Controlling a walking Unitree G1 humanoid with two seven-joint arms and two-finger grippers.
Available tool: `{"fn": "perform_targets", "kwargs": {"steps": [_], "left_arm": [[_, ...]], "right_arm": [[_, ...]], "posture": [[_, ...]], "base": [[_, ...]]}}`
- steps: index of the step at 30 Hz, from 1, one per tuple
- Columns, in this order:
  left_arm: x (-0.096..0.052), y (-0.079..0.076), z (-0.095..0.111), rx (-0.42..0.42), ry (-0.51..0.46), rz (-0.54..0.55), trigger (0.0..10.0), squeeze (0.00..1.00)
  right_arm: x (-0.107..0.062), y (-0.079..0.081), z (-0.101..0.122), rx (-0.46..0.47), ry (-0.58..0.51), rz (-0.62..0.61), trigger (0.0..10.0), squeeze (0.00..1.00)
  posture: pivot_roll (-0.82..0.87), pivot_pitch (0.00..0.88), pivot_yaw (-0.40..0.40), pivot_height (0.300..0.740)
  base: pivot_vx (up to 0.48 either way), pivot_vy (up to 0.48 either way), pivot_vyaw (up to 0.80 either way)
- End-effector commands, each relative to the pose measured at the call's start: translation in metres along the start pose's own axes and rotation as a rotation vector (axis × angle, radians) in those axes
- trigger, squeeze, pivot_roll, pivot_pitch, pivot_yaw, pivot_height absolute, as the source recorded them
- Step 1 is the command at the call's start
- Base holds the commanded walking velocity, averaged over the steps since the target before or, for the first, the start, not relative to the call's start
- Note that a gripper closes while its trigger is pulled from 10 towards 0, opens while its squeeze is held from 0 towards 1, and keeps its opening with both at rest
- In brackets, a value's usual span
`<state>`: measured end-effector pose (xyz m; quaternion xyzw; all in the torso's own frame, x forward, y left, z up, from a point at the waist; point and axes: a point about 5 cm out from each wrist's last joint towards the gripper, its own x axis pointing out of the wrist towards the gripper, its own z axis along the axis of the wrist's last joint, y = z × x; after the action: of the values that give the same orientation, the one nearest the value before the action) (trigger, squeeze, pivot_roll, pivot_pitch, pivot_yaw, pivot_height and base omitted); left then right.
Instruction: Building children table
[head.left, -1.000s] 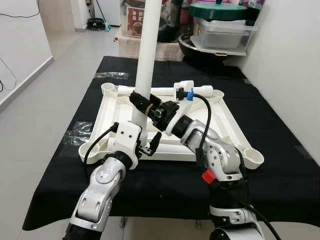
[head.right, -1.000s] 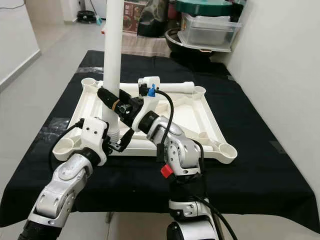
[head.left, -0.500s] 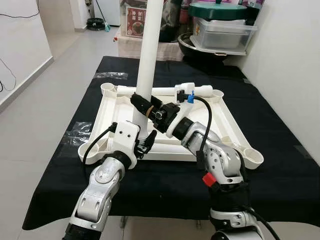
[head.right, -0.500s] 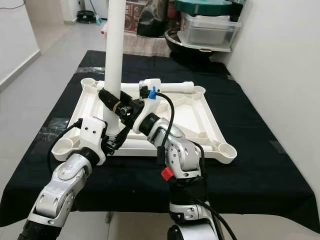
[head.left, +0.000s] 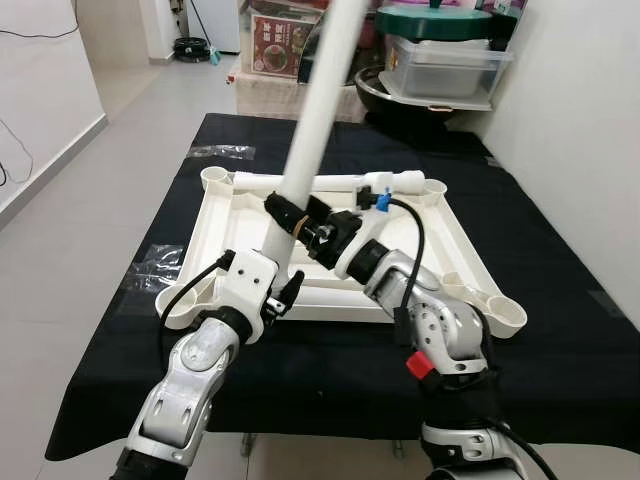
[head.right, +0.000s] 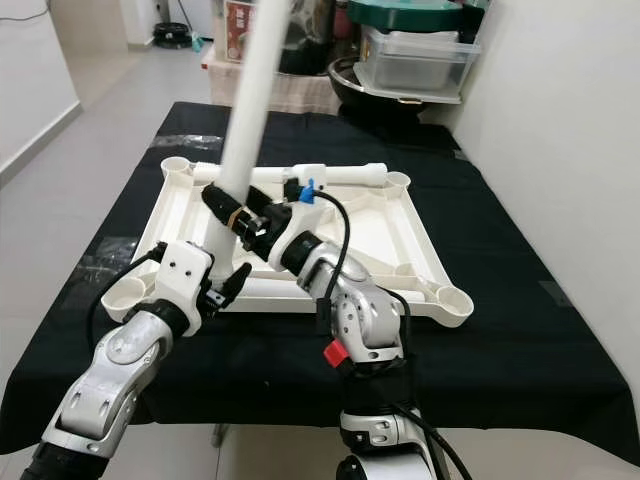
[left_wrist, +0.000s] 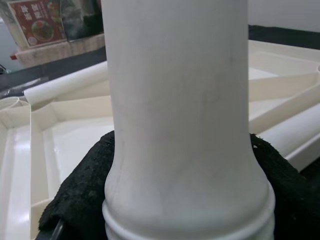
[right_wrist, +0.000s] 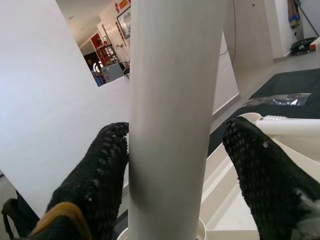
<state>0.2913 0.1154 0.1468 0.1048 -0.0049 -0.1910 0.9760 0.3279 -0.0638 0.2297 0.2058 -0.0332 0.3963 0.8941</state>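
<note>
Lowest in the head view, left of centre: left gripper (head.left: 283, 292), black fingers closed around the ribbed base of a long white plastic table leg (head.left: 312, 140). Just above and right of it, right gripper (head.left: 290, 213), fingers (right_wrist: 95, 180) set either side of the same leg higher up; one touching it, the other with a gap showing in the wrist view, so grip loose or partly spread. Leg tilted, top leaning toward the upper right and out of the frame's top edge, slightly blurred. Behind both grippers, mid-frame: upturned white square plastic tabletop (head.left: 232, 215) with round corner sockets, flat on a desk draped in black cloth (head.left: 570, 340). Along the tabletop's far rim, a second white plastic tube (head.left: 330, 181) lying flat. Upper right: clear storage bin (head.left: 445, 65) under a green lid.
</note>
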Motion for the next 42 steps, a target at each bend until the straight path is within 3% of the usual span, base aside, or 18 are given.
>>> {"fn": "perform_targets", "kwargs": {"steps": [1,5,22,34,42], "left_arm": [[-0.001,0.001,0.003,0.036,-0.012,-0.026,10.0,0.0],[-0.002,0.001,0.0,0.101,-0.009,-0.046,10.0,0.0],[-0.004,-0.014,-0.005,0.185,-0.015,-0.135,10.0,0.0],[-0.005,-0.02,-0.006,0.142,-0.015,-0.146,10.0,0.0],[-0.006,-0.024,-0.009,0.16,-0.01,-0.17,10.0,0.0]], "right_arm": [[0.001,-0.002,0.002,0.026,0.001,-0.001,10.0,0.0],[0.002,-0.003,0.004,0.036,-0.003,-0.001,10.0,0.0],[0.007,0.003,0.003,0.108,0.018,0.031,10.0,0.0],[0.007,-0.003,0.007,0.111,0.004,-0.002,10.0,0.0],[0.005,-0.007,0.011,0.128,-0.004,-0.015,10.0,0.0]], "posture": [[0.05,0.0,-0.081,0.74],[0.05,0.0,-0.08,0.74],[0.04,0.0,-0.074,0.74],[0.05,0.0,-0.072,0.74],[0.04,0.0,-0.068,0.74]], "base": [[0.0,0.0,0.0],[0.0,0.0,0.0],[0.0,0.0,0.0],[0.0,0.0,0.0],[0.0,0.0,0.0]]}}
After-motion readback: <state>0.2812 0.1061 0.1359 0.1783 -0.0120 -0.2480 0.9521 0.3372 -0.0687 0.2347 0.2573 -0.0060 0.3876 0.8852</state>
